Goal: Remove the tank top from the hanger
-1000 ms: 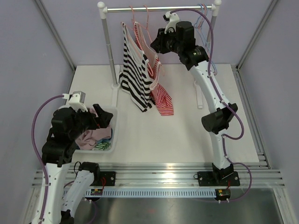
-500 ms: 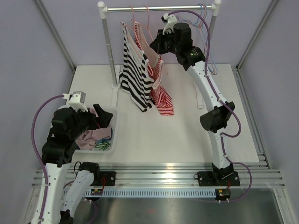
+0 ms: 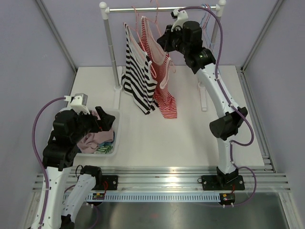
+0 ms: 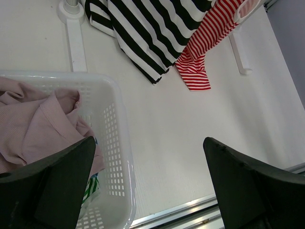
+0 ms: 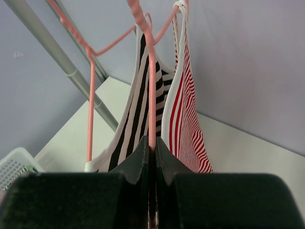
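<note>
Fingers of the right gripper are pinching shut on the upright wire of the pink hanger; the red-striped tank top is draping from it, apparently just ahead and below the jaws, under the rail.

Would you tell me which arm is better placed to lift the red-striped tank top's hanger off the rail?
Right: the right fingers are shut on the pink hanger of the red-striped tank top, while the left fingers hang open over the basket.
</note>
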`<state>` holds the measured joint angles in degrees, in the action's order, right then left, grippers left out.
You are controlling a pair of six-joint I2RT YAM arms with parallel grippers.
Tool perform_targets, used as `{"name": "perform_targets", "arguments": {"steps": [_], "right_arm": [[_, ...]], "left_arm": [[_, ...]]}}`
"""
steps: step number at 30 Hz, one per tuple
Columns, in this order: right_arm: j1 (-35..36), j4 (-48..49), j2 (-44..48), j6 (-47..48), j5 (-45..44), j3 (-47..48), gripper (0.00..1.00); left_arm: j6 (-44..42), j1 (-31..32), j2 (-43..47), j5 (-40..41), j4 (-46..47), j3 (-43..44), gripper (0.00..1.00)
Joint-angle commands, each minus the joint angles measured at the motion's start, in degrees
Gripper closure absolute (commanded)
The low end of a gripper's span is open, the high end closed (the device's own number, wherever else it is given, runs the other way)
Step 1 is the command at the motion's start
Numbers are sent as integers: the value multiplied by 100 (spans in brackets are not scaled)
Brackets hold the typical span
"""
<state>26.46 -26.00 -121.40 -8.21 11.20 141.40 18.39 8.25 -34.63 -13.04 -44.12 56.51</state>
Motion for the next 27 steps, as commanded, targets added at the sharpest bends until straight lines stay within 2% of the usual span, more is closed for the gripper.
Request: {"name": "perform_targets", "arguments": {"steps": [1, 4, 7, 12, 19, 21, 24, 25, 27], "right_arm": [[17, 631, 635, -14, -408, 142, 100], [17, 429, 662, 12, -443, 282, 100], [17, 429, 933, 21, -514, -24, 100], [9, 631, 1900, 30, -557, -1210, 100], [9, 166, 3331, -76, -356, -2397, 100], [9, -141, 3649, -155, -329, -2731, 100], [17, -353, 4369, -304, -277, -3240, 100], [9, -371, 4736, -365, -163, -3477, 100], [17, -607, 5046, -436, -66, -3584, 100]], "left_arm": [[-81, 27, -17, 21, 114, 123, 1], [-82, 27, -8, 3, 105, 123, 1], [-81, 27, -17, -67, 61, 193, 1], [-108, 71, -113, -269, 70, 413, 1], [85, 264, -587, -437, 385, 949, 1], [191, 483, -798, -349, 491, 1264, 1], [279, 1159, -1255, 195, 650, 1843, 1], [279, 1622, -1370, 631, 676, 2046, 1], [270, 2073, -1800, 1003, 703, 2433, 1]]}}
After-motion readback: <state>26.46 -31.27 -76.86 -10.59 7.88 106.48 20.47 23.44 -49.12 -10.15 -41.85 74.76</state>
